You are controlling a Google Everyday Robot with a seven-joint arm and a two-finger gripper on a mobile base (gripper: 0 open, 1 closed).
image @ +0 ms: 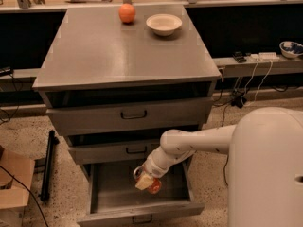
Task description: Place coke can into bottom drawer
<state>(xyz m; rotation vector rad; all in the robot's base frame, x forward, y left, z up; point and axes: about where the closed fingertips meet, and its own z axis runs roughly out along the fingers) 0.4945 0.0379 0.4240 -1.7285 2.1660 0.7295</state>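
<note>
The small orange-red coke can hangs tilted inside the mouth of the grey metal bottom drawer, which stands pulled open. The can sits toward the right of the drawer's middle, over its bare floor. I cannot tell whether its base touches that floor or hangs just above it. The cream-padded fingers are closed on the coke can, one pale pad lying across its near side. The robot's gripper is therefore down within the open box, just below the front of the middle drawer.

The white arm reaches in from the right, from the rounded white robot body that fills the lower right corner. Above, the top drawer is slightly out. On the cabinet's flat grey surface, well apart from the work, lie a round orange fruit and a shallow cream bowl.

The step in hand looks like the placing itself — the carry is done and the can is over its target. The next move likely calls for a short lowering until the can rests on the drawer floor. Then the fingers should part and lift straight out, clear of the middle drawer's front. Given the tilt, the can may tip or roll on release.
</note>
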